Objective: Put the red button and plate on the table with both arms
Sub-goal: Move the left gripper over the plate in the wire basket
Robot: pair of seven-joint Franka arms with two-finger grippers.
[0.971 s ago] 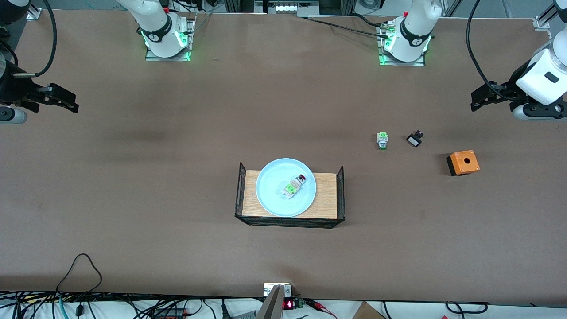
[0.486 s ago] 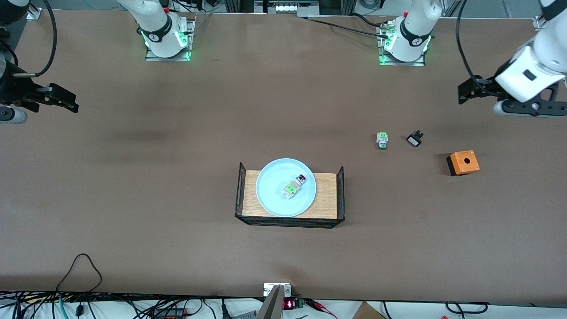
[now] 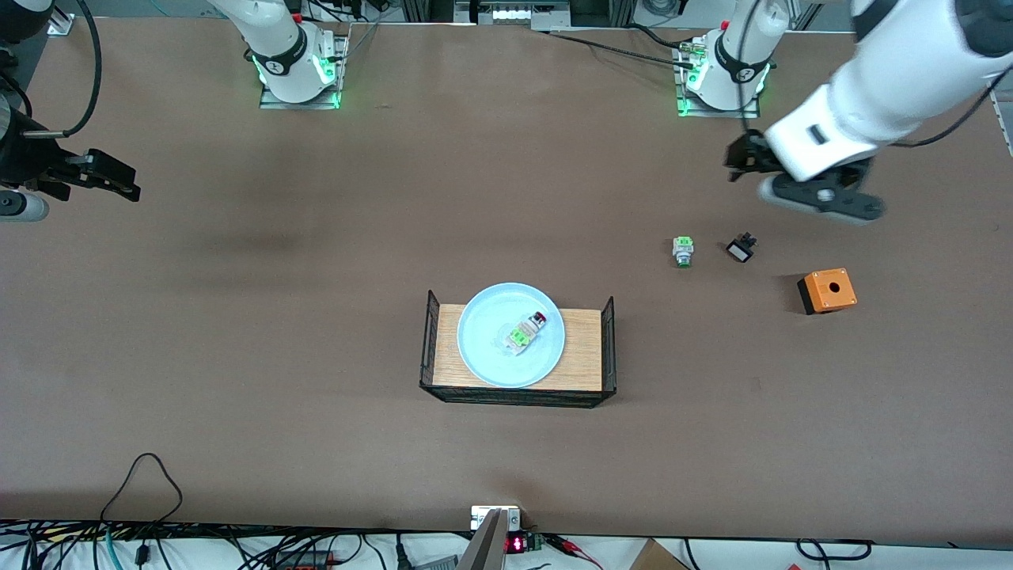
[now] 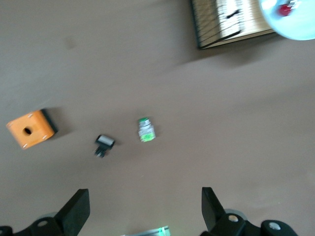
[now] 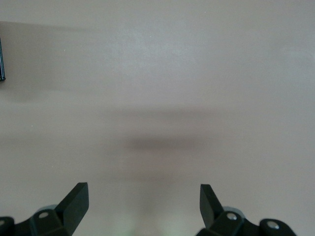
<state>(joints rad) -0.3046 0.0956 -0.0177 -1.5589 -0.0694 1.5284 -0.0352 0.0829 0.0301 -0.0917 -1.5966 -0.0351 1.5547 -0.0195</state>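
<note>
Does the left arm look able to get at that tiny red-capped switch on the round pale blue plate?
Probably yes. The red-capped switch lies uncovered on the pale blue plate, nothing over it, and the left gripper is open, empty, over bare table.

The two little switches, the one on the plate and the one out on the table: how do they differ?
The red button has a red cap; the green-capped switch has a green one. The red button lies in the plate on the wooden rack; the green-capped switch sits on the bare table, toward the left arm's end. Both are tiny, whitish with green, and untouched by either arm.
</note>
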